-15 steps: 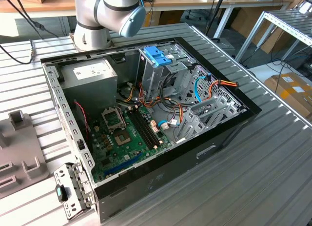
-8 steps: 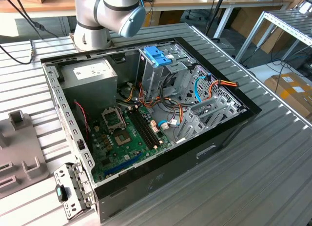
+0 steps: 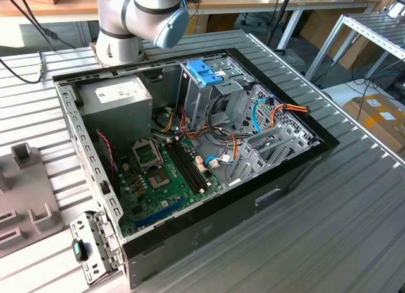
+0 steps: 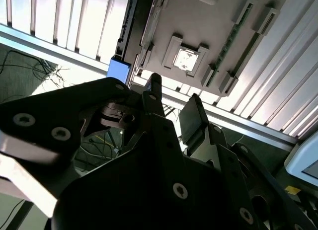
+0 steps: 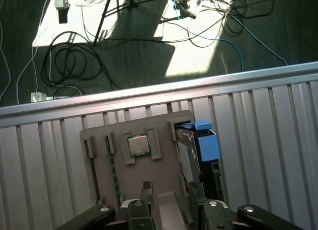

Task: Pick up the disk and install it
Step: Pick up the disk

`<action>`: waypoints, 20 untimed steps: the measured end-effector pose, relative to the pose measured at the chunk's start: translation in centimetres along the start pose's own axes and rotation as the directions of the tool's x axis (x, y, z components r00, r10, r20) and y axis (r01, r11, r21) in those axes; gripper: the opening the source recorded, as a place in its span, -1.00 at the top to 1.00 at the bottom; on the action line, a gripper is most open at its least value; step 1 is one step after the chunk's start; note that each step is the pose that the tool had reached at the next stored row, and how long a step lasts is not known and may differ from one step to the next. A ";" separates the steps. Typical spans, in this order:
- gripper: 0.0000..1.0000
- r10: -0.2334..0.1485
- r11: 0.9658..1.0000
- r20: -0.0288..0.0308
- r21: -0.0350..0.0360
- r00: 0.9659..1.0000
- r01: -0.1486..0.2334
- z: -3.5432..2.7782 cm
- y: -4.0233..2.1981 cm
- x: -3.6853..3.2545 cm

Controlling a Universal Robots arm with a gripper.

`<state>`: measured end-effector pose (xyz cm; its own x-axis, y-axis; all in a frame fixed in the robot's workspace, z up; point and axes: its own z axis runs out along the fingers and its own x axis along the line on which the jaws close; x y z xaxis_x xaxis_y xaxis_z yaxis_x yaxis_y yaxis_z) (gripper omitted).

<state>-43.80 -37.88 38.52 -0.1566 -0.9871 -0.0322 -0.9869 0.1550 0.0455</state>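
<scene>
— How many disks do you count?
— One disk (image 5: 201, 148). It stands on edge in a slot at the rim of one grey holder (image 5: 164, 173). One square chip (image 5: 139, 145) lies flat in its own recess beside it.
— How does the disk look?
— It has a silver-grey metal face with blue plastic rails, and a blue block at one end.
— And the gripper?
— One gripper (image 5: 168, 188) with two fingers (image 5: 146, 192). They are spread apart with nothing between them, and the gripper hovers over the holder near the disk.
— The computer?
— One open computer case (image 3: 278, 192) sits on the ribbed table (image 3: 342, 230). One arm (image 3: 142, 18) rises at its far edge, and one light-blue latch (image 3: 205, 71) is inside.
</scene>
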 end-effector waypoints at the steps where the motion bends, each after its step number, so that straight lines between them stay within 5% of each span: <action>1: 0.16 0.000 1.000 0.000 0.000 1.000 0.000 0.02 0.01 -0.04; 20: 0.16 0.000 1.000 0.004 -0.001 1.000 0.000 0.27 0.08 -0.55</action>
<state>-43.80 -37.31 38.26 -0.1566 -0.9870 -0.0360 -0.9869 0.1549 0.0461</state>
